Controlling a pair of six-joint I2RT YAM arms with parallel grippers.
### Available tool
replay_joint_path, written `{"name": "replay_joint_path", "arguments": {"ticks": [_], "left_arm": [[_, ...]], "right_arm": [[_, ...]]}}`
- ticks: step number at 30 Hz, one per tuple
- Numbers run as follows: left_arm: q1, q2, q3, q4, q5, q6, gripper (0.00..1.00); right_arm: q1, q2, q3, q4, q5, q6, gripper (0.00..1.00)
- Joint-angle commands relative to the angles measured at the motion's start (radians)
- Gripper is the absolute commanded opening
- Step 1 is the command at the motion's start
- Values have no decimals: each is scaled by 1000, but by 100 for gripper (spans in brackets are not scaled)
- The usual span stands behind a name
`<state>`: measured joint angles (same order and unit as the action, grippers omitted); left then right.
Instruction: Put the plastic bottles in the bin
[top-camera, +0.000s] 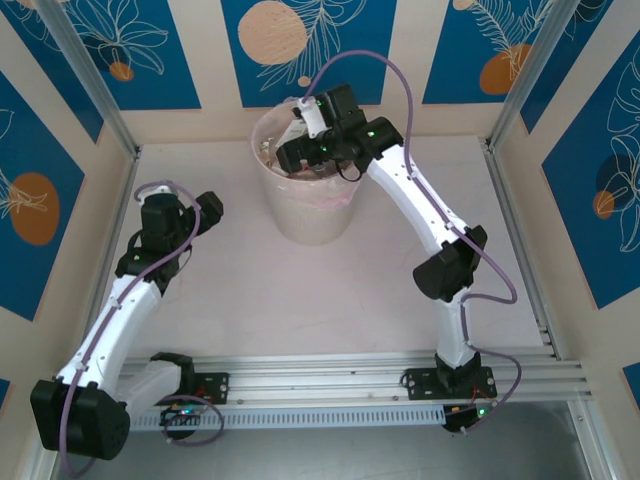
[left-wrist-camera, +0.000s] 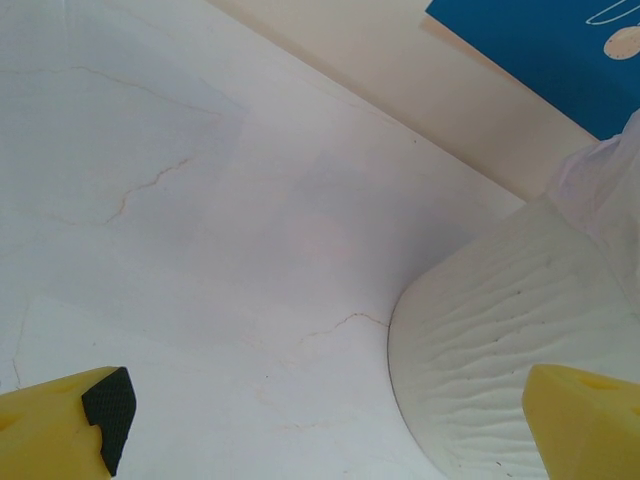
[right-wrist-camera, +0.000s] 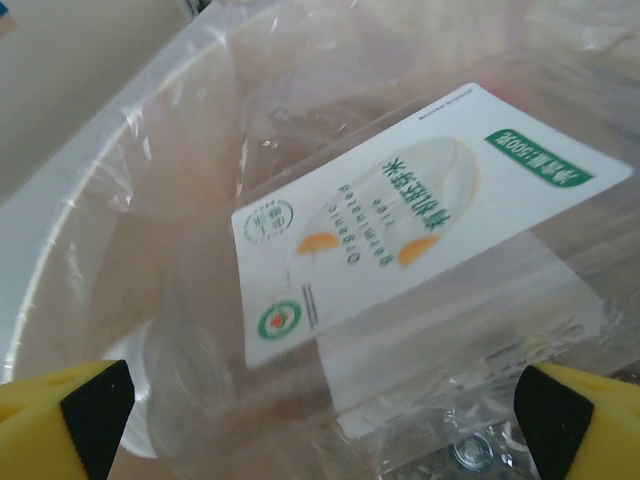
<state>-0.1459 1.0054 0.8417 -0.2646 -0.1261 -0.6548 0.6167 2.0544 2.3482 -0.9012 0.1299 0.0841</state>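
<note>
Right tool (top-camera: 288, 155) spread wide over the bin (top-camera: 305, 215), a bottle (right-wrist-camera: 420, 230) crowding right below. Counter (top-camera: 320, 300) in front lies open; left tool (top-camera: 208, 208) stands near the bin, walls (top-camera: 200, 122) close behind.

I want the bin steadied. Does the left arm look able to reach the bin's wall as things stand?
Probably yes: nothing stands between the left gripper, jaws open, and the bin.
</note>
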Motion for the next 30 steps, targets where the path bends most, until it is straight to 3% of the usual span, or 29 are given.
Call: {"name": "replay_joint_path", "arguments": {"ticks": [1, 6, 12, 21, 26, 30], "left_arm": [[18, 6, -6, 37, 29, -13, 100], [24, 3, -3, 25, 10, 0, 100], [44, -59, -24, 17, -120, 72, 100], [93, -150, -273, 237, -431, 175, 100], [123, -131, -426, 426, -453, 237, 100], [147, -49, -499, 562, -410, 306, 100]], "right_arm": [[14, -39, 2, -8, 10, -10, 100], [12, -210, -133, 81, 9, -6, 100], [-50, -562, -552, 323, 132, 6, 99], [-421, -1058, -1303, 653, 330, 205, 99], [-599, -1222, -1625, 780, 328, 244, 100], [-679, -1244, -1826, 921, 282, 234, 100]]}}
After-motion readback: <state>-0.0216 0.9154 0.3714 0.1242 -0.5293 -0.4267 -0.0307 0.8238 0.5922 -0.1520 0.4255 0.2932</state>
